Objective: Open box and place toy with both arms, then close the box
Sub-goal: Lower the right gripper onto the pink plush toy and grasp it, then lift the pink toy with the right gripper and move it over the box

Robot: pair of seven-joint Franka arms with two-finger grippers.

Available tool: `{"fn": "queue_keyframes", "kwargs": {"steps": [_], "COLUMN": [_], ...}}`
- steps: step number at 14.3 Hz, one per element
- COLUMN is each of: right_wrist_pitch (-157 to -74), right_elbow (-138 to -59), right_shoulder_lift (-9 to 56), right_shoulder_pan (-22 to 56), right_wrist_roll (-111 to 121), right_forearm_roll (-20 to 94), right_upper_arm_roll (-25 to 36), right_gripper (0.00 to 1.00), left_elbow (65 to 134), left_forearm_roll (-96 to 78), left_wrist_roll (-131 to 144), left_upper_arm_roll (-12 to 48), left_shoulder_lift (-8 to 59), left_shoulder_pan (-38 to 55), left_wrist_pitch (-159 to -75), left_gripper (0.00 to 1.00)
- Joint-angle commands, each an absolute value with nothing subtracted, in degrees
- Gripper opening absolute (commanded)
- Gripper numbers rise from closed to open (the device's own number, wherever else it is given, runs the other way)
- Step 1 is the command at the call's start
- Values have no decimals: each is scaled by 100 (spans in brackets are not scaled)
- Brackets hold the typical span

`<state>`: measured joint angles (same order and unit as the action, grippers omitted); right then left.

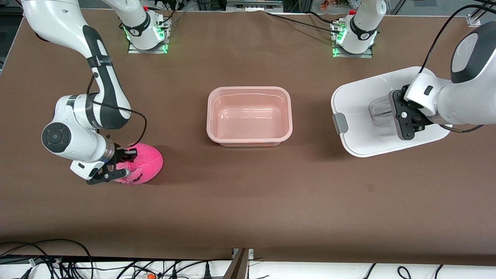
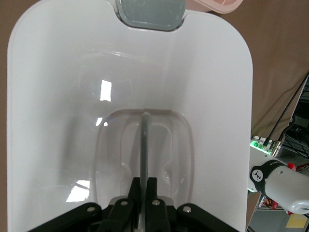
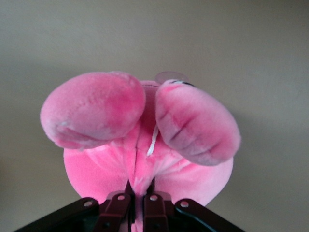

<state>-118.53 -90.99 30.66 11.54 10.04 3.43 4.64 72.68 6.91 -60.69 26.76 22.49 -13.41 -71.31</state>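
Spanning the whole scene, the table (image 1: 248, 201) is brown, w/ both arm bases along its edge farthest from the front camera.

Box (image 1: 250, 116) sits mid-table, open and w/ nothing in it, so step one (opening) looks done.

Lid (image 1: 368, 104) is off, over the left arm's end of the table, well apart from the box. It looks tilted and raised well clear of the table. One grey clip (image 1: 340, 123) shows on the edge facing the box.

Left gripper (image 2: 143, 205) has the lid by its clear handle (image 2: 144, 145): fingers pinched tight on the thin upright bar, nearly together.

Toy (image 1: 141, 164) is at the right arm's end of the table, nearer the front camera than the box, and it hangs from the right gripper, above the table.

Right gripper (image 3: 140, 198) is at the toy, fingers closed almost fully on a fold of pink plush (the two ear flaps bulge out past the fingertips in the wrist view).

Progress, as I judge it: roughly a third. Lid removed, toy gripped. Left to do: carry toy over to the box and drop it in, then bring the lid back, seat it, and likely press both clips down.
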Motion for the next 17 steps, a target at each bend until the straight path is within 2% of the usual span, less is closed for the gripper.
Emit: {"fn": "queue_keyframes", "kwargs": {"steps": [1, 3, 5, 10, 12, 17], "right_wrist_pitch": [-11191, -10646, -9804, -8870, -8903, -9000], "right_elbow": [-8878, -8641, -8072, -7411, -7243, -6646], "right_shoulder_lift": [2752, 2567, 2566, 2619, 2706, 3207], "right_shoulder_pan": [1361, 1485, 1686, 2784, 3389, 4138], "right_wrist_roll": [1221, 1694, 2230, 3371, 3577, 3569], "right_forearm_roll": [369, 361, 204, 9, -366, -746], "right_upper_arm_roll": [413, 168, -157, -246, -220, -246], "right_gripper": [0, 0, 0, 0, 0, 0], "left_elbow": [7163, 7163, 7163, 7163, 7163, 7163], "left_forearm_roll": [809, 809, 809, 800, 800, 800], "left_wrist_roll": [-6196, -6179, -6187, -6188, -6196, -6205], "left_upper_arm_roll": [2716, 2716, 2716, 2716, 2716, 2716], "left_shoulder_lift": [2303, 2303, 2303, 2312, 2312, 2320], "left_shoulder_pan": [-1327, -1318, -1318, -1318, -1318, -1318], "left_wrist_pitch": [-7049, -7049, -7049, -7049, -7049, -7049], "left_gripper": [0, 0, 0, 0, 0, 0]}}
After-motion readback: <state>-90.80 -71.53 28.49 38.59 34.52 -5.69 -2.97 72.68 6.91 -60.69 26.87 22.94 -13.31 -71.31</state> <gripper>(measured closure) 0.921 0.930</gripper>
